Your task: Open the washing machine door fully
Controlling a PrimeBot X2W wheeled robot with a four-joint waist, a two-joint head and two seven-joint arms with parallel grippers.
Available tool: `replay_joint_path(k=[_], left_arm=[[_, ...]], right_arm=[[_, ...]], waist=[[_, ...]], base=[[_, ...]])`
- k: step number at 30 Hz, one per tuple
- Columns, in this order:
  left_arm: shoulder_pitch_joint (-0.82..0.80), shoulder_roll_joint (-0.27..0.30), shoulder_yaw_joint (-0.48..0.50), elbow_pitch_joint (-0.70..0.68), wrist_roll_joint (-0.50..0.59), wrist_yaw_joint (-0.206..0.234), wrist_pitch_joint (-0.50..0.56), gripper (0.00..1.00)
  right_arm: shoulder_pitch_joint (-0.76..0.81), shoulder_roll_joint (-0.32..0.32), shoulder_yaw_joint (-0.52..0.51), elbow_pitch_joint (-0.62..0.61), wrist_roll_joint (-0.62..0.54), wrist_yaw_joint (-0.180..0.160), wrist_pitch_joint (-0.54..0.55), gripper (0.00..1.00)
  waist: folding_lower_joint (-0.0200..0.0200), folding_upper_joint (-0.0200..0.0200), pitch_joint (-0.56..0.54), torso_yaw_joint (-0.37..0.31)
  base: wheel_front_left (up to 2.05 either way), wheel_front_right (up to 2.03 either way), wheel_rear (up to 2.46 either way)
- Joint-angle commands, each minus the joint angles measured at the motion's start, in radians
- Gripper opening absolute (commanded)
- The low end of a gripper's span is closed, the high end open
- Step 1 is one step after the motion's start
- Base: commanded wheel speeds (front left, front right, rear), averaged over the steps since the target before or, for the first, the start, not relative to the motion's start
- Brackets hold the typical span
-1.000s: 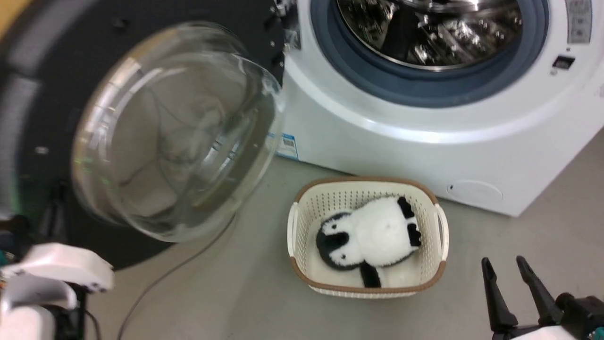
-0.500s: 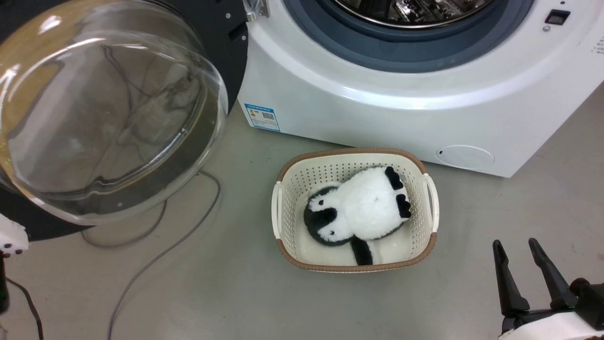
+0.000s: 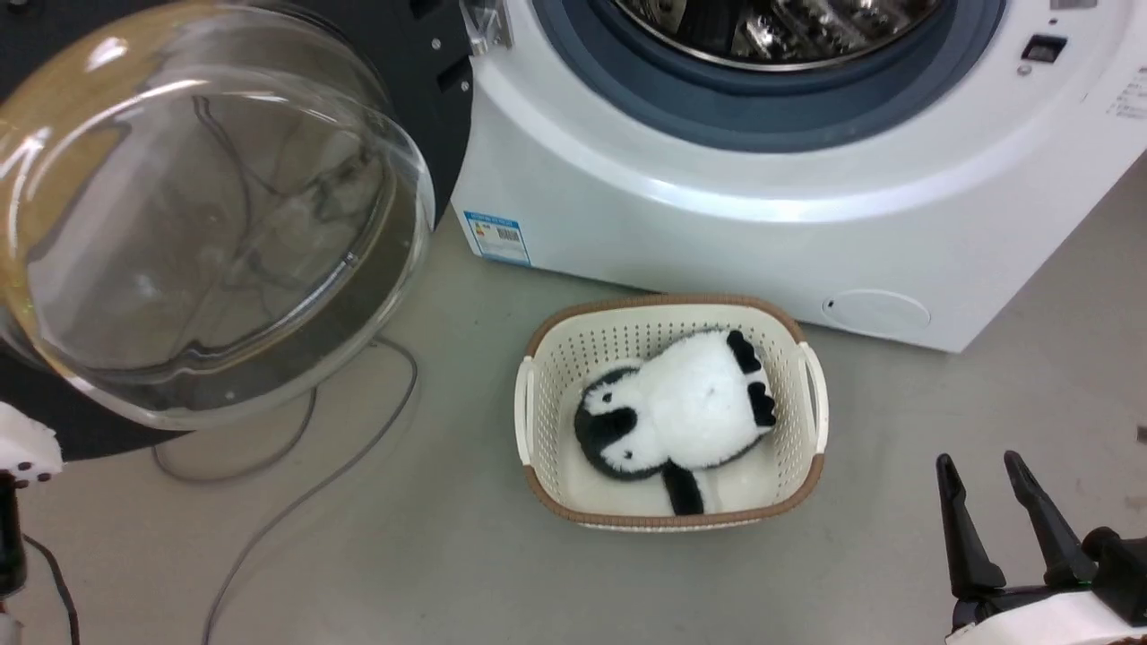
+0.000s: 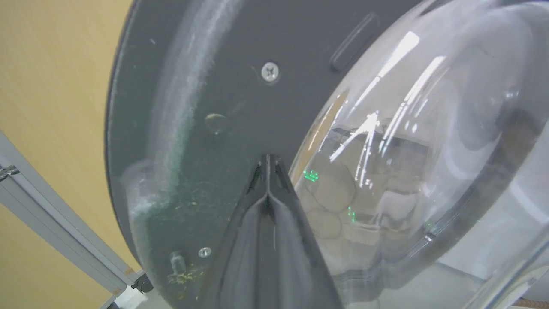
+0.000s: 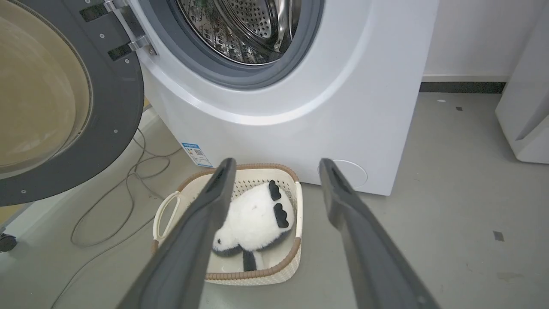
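Note:
The washing machine door [image 3: 206, 224] stands swung out to the left of the white washing machine [image 3: 717, 224], its glass bowl bulging toward me and its dark rim behind. The steel drum [image 3: 780, 27] lies exposed inside the grey gasket. In the left wrist view my left gripper [image 4: 268, 161] is shut with nothing in it. Its tips point at the door's dark inner rim [image 4: 214, 86] just beside the glass bowl; whether they touch it I cannot tell. My right gripper [image 3: 977, 470] hangs open at the lower right, well clear of the machine. Its fingers [image 5: 214, 193] are to the right of the basket.
A cream basket [image 3: 529, 412] holding a black-and-white plush toy [image 3: 672, 412] sits on the floor in front of the machine. Grey cables [image 3: 296, 484] loop on the floor under the door. A white appliance [image 5: 523, 107] stands at the right. A yellow panel [image 4: 51, 86] lies behind the door.
The head view has shifted, so the whole picture moved. Against the machine's front, the door looks swung a little wider than a second ago. The right gripper stays open and moves a little.

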Motion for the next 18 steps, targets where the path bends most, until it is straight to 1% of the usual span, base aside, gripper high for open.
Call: replay_joint_path(k=[1, 7, 13, 18], left_arm=[[0.011, 0.002, -0.006, -0.009, 0.010, -0.004, -0.009, 0.00], [0.061, -0.023, -0.058, -0.102, 0.038, -0.010, -0.028, 0.00], [0.150, -0.108, -0.142, -0.259, 0.054, 0.001, -0.021, 0.00], [0.235, -0.163, -0.216, -0.361, 0.077, 0.011, -0.014, 0.00]], right_arm=[[-0.005, 0.003, -0.003, 0.002, 0.007, -0.001, -0.009, 1.00], [0.007, 0.015, -0.006, 0.006, 0.008, -0.001, -0.029, 1.00], [0.024, 0.031, -0.015, -0.008, 0.010, -0.001, -0.052, 1.00], [0.035, 0.041, -0.008, -0.047, -0.013, -0.001, -0.067, 1.00]], waist=[[0.0000, 0.0000, -0.018, 0.002], [0.0000, 0.0000, -0.091, 0.001], [0.0000, 0.0000, -0.160, -0.018], [0.0000, 0.0000, -0.206, -0.059]], base=[[0.00, 0.00, 0.00], [0.00, 0.00, 0.00], [0.00, 0.00, 0.00], [0.00, 0.00, 0.00]])
